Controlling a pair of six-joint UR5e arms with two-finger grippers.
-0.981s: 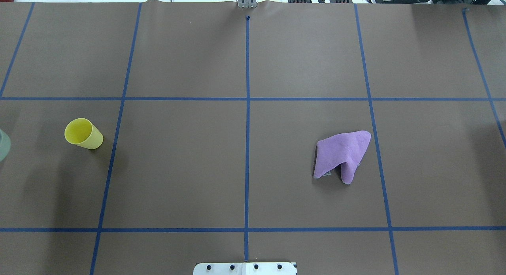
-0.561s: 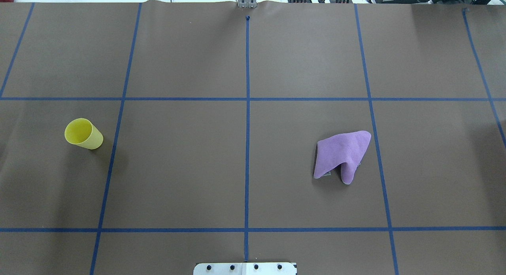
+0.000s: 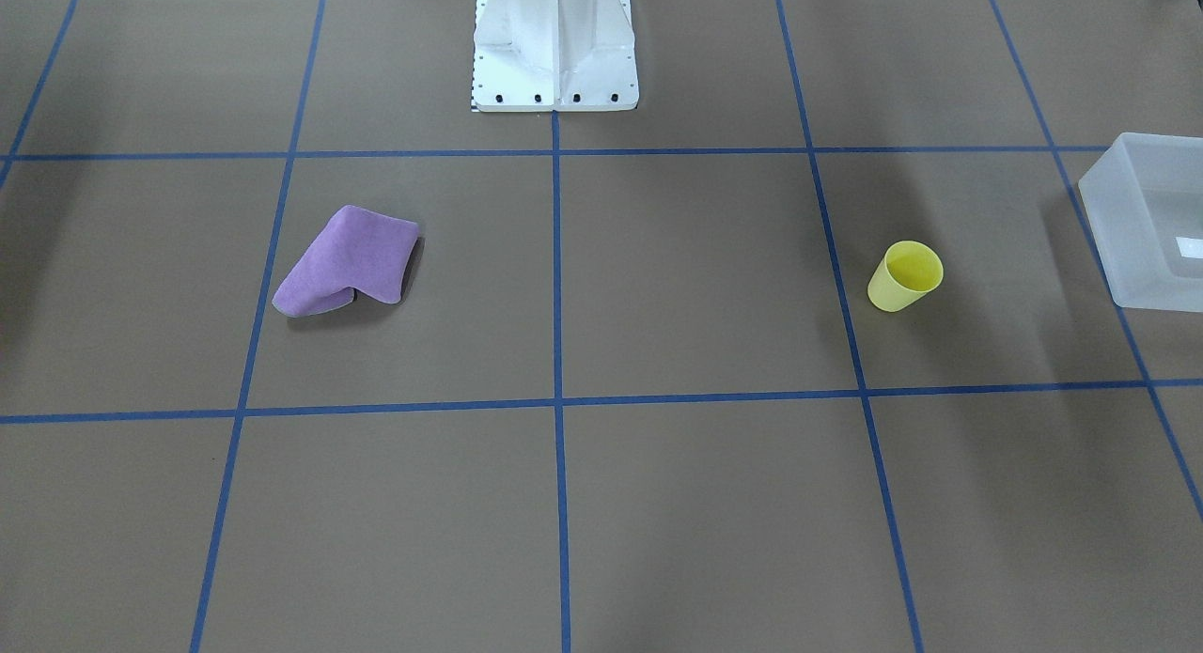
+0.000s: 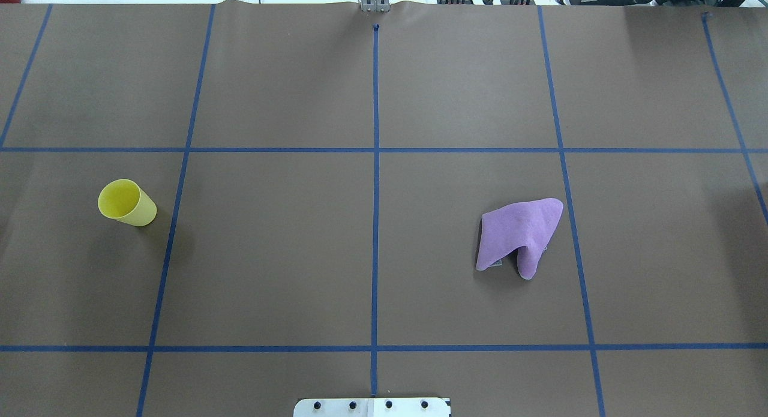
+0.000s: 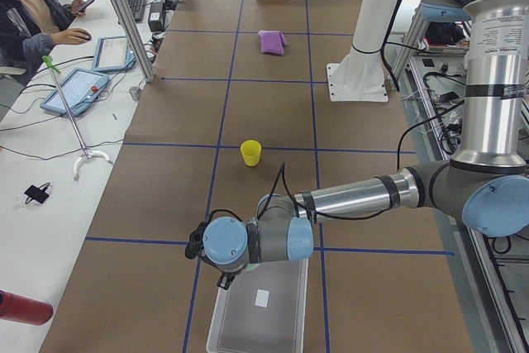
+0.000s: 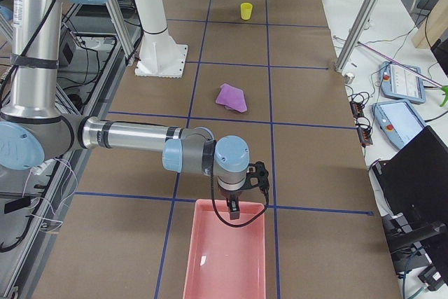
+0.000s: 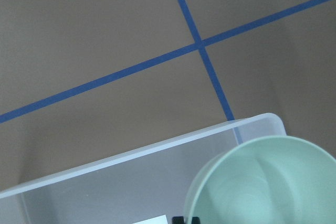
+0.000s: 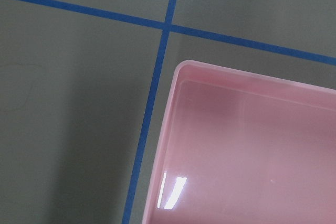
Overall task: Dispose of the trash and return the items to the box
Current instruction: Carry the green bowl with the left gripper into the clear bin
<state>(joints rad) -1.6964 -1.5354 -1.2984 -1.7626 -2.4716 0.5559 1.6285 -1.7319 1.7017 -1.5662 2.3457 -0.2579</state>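
Observation:
The yellow cup [image 4: 126, 203] stands upright on the left half of the table, also seen in the front-facing view [image 3: 904, 275]. The translucent box [image 3: 1142, 221] sits at the table's left end. In the left wrist view the mint-green bowl [image 7: 262, 182] fills the lower right, just above the box's corner [image 7: 131, 182]. My left gripper [image 5: 227, 277] hangs over that end of the box, shut on the bowl. My right gripper [image 6: 234, 206] hovers over the near rim of the pink bin [image 6: 224, 257]; I cannot tell whether it is open or shut.
A crumpled purple cloth [image 4: 519, 234] lies on the right half of the table. The white bolted pedestal [image 3: 554, 42] stands at the robot's edge in the middle. A person sits at a side desk [image 5: 33, 14] with tablets.
The bowl's rim showed at the overhead view's left border a second ago and has since left that view to the left. Cup and cloth have not moved.

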